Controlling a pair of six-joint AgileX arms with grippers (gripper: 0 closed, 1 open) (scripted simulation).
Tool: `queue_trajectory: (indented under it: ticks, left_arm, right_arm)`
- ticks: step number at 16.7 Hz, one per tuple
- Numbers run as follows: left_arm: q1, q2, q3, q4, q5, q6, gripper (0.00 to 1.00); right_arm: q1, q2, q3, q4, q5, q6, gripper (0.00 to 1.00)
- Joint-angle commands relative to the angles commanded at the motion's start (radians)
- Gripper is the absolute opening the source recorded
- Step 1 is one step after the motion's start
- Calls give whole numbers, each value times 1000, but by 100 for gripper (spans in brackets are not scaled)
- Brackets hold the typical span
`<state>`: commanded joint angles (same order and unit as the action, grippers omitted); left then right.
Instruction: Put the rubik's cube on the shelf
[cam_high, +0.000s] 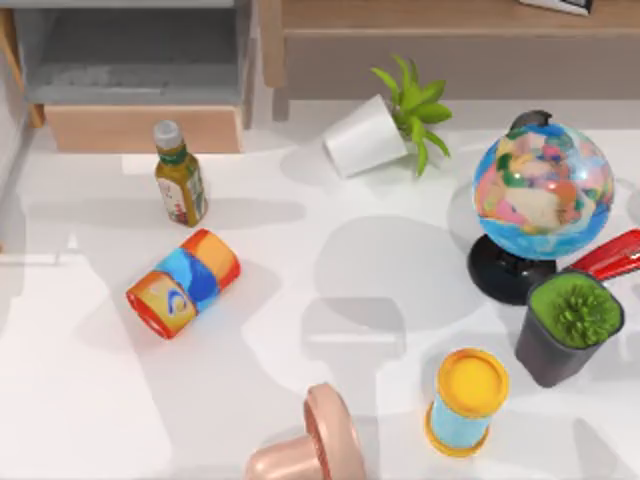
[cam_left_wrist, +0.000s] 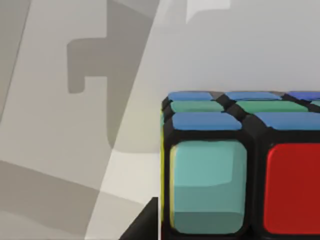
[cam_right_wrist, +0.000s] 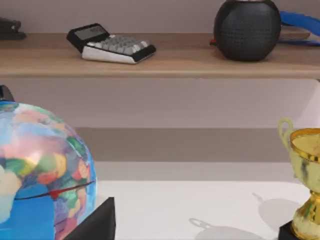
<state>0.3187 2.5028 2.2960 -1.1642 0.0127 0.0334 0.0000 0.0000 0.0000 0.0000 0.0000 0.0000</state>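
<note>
1. A white table (cam_high: 330, 300) crossed by grey shadows fills the top view; along the upper edge runs the light-wood shelf (cam_high: 420, 15), with a grey compartment (cam_high: 130, 50) at upper left.
2. The rubik's cube (cam_left_wrist: 240, 165) sits at the lower right of the left wrist view – cut off by the frame, red and teal tiles facing – right by the left pincer, whose state I cannot tell.
3. In the top view, a globe (cam_high: 543, 190) stands at right, a tipped white pot (cam_high: 365, 135) near the shelf, and a can (cam_high: 183, 283) lies at left.
4. In the right wrist view, a calculator (cam_right_wrist: 111, 44) and dark ball (cam_right_wrist: 247, 29) rest on the shelf.

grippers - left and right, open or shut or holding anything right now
Left gripper: cannot be told; the rubik's cube sits close in its wrist view.
Right gripper: cannot be told; its wrist view faces the shelf.
</note>
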Motion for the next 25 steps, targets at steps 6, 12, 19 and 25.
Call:
queue_trajectory:
  ticks: [6, 12, 19, 25]
  left_arm:
    - [0, 0, 0, 0, 0, 0, 2]
    - [0, 0, 0, 0, 0, 0, 0]
    - [2, 9, 68, -55, 1, 2, 0]
    - [1, 22, 163, -139, 0, 1, 0]
  right_arm:
    - [0, 0, 0, 0, 0, 0, 100]
    - [0, 0, 0, 0, 0, 0, 100]
    - [0, 0, 0, 0, 0, 0, 100]
    - [0, 0, 0, 0, 0, 0, 100]
